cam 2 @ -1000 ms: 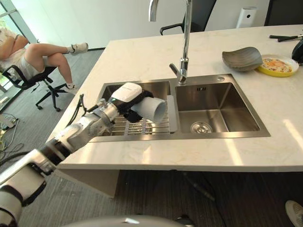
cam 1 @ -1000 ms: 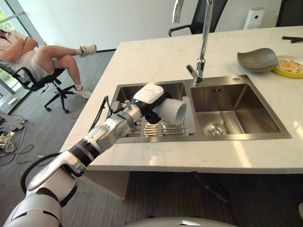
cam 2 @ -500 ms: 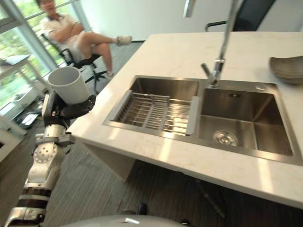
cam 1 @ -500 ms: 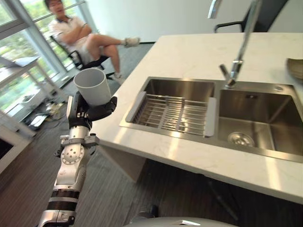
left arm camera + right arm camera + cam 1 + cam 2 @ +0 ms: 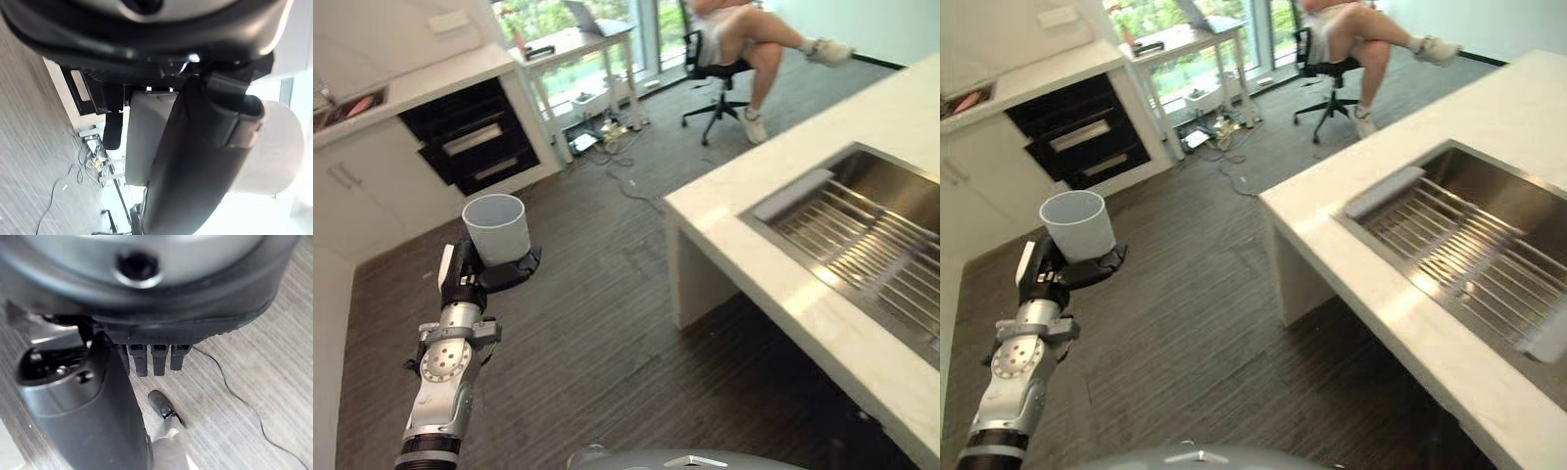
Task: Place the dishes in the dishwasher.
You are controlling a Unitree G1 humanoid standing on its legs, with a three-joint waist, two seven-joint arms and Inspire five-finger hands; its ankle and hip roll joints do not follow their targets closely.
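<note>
— Over the dark wood-grain floor (image 5: pixel 607 333), what is the left hand (image 5: pixel 470 279) carrying?
— One pale grey cup (image 5: pixel 496 228), upright with its mouth up. The fingers and thumb wrap its lower part; the left wrist view shows the thumb (image 5: pixel 205 161) lying across the cup's side (image 5: pixel 142 137).
— Anything inside it?
— Nothing shows in what can be seen of its inside from the head views.
— And the right hand (image 5: pixel 98 401)?
— Its wrist view shows it above the floor with the fingers (image 5: pixel 154 360) spread open, holding nothing.
— What stands around?
— A white counter (image 5: pixel 773 284) at the right with a steel sink (image 5: pixel 891 245) set in it, a wire rack (image 5: pixel 862 230) lying inside. Beyond the cup, white cabinets with a black open unit (image 5: pixel 475 137). Farther back, one desk (image 5: pixel 573 44) by the window and one person (image 5: pixel 754 24) seated on an office chair (image 5: pixel 720 73).
</note>
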